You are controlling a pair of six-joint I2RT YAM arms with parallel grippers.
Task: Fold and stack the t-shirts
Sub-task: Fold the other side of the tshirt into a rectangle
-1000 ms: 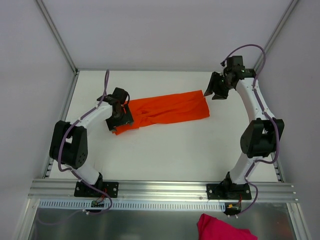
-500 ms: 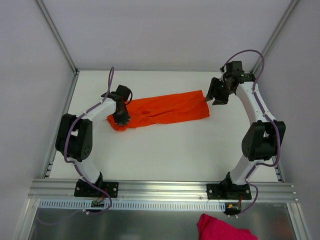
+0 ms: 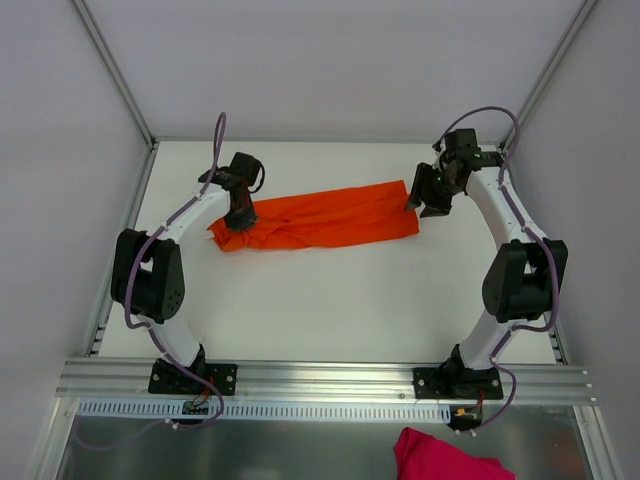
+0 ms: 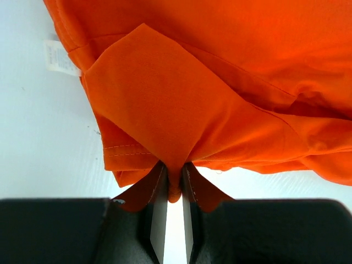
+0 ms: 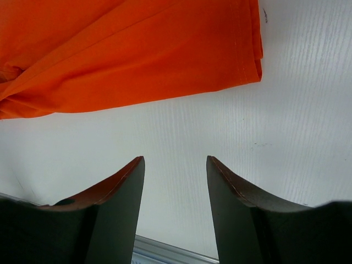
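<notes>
An orange t-shirt (image 3: 320, 218) lies as a long folded band across the middle of the white table. My left gripper (image 3: 242, 214) is shut on a pinch of its left end, and in the left wrist view the t-shirt (image 4: 220, 93) bunches down between the jaws of the left gripper (image 4: 174, 184). A small white label (image 4: 58, 58) sticks out at its upper left edge. My right gripper (image 3: 420, 198) hovers open at the t-shirt's right end, its jaws empty. In the right wrist view the t-shirt (image 5: 137, 49) lies beyond the right gripper (image 5: 175, 162).
A pink cloth (image 3: 445, 455) lies on the metal shelf below the table's near rail. White walls and frame posts close in the table at the back and sides.
My left gripper has closed on the t-shirt's left end and moved back and slightly up the table, dragging that end into a bunch. The right gripper drifted a little left toward the t-shirt's right end.
</notes>
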